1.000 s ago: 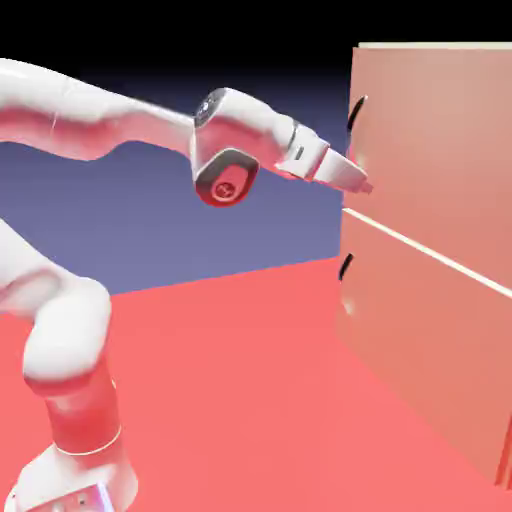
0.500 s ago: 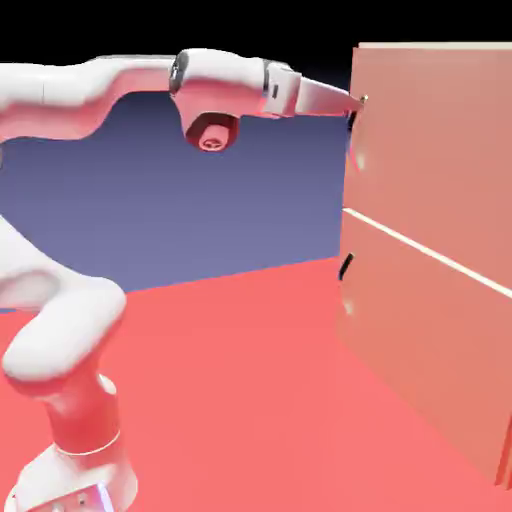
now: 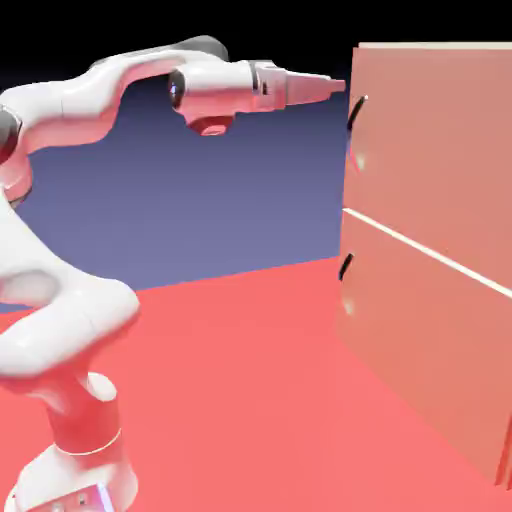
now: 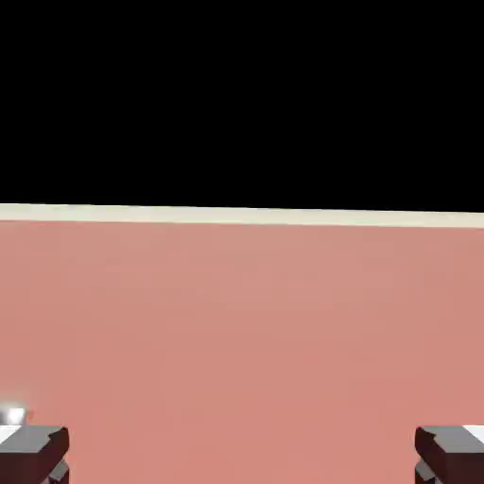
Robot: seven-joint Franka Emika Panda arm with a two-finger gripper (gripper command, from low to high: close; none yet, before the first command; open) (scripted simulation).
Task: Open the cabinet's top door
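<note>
Blue-violet backdrop, red desk (image 3: 240, 380). Tall tan-pink box cabinet (image 3: 430, 330) at frame right, top door (image 3: 440, 150) shut, dark curved handle (image 3: 356, 112) untouched. White claw (image 3: 338, 86), released wide, now risen above and back from handle; needs lowering to hook it.

Gripper (image 3: 340, 86) sits just left of the cabinet (image 3: 440, 250), near its top. The top door (image 3: 430, 140) handle (image 3: 356, 112) is just below the gripper.
</note>
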